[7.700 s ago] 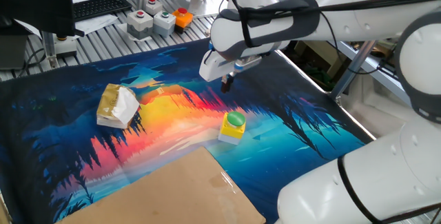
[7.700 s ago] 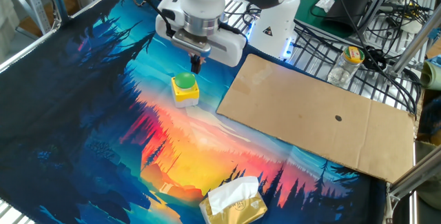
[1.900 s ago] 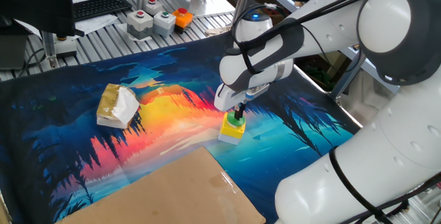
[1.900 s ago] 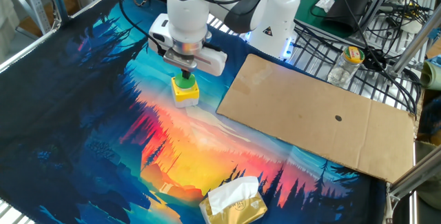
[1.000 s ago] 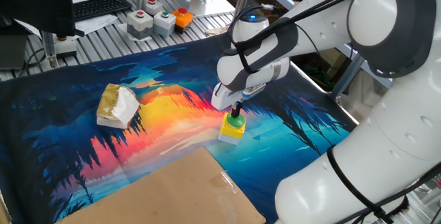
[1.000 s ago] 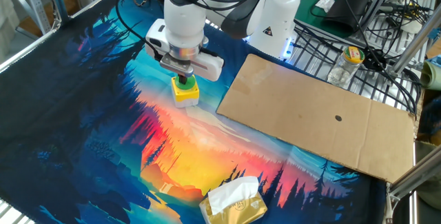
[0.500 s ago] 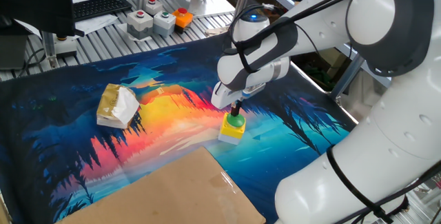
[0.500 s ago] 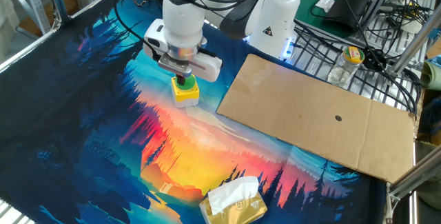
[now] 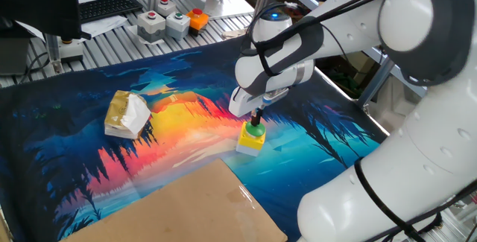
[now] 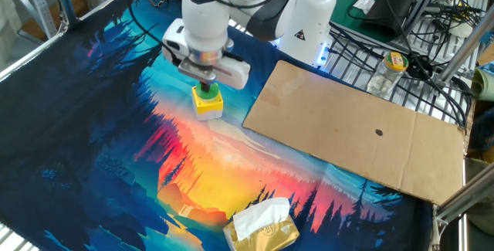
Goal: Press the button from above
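Observation:
The button (image 9: 250, 141) is a small yellow box with a green dome cap, standing on the colourful mat right of centre. It also shows in the other fixed view (image 10: 208, 104). My gripper (image 9: 256, 122) points straight down right above it. Its dark fingertips are together as one tip and touch the top of the green cap. In the other fixed view the gripper (image 10: 205, 87) sits on the cap and hides a small part of the green.
A tissue pack (image 9: 127, 114) lies on the mat to the left. A cardboard sheet (image 9: 179, 208) covers the front of the mat. Grey boxes with red buttons (image 9: 165, 22) stand at the back. Cables and a jar (image 10: 395, 63) lie beyond the cardboard.
The gripper came down from above the mat onto the button's green cap. Over the last second it has stayed on the cap. The button has not shifted.

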Available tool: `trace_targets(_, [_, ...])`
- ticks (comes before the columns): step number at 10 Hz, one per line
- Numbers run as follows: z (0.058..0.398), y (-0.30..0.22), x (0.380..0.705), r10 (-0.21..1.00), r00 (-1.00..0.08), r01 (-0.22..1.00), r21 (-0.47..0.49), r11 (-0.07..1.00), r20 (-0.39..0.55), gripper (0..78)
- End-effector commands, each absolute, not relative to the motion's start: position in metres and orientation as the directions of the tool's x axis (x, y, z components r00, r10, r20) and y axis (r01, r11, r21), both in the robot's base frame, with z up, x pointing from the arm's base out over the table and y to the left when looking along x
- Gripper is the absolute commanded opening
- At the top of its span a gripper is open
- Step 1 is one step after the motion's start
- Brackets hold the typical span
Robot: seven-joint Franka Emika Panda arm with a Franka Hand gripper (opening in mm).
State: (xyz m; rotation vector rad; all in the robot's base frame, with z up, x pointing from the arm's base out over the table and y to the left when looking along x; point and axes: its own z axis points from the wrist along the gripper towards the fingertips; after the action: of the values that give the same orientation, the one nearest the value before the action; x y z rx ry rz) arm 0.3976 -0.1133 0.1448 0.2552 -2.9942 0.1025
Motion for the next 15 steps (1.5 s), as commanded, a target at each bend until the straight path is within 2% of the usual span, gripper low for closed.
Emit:
trace_targets(1, [0.214, -0.094, 0.387, -0.115, -0.971, -0.121, -0.018, 0.992, 0.208, 0.0])
trace_targets(5, [0.225, -0.084, 0.394, -0.107, -0.975, -0.105, 0.022, 0.994, 0.196, 0.0])
trace_targets(15, [0.221, -0.066, 0.402, -0.088, -0.981, -0.089, 0.000, 0.996, 0.174, 0.0])
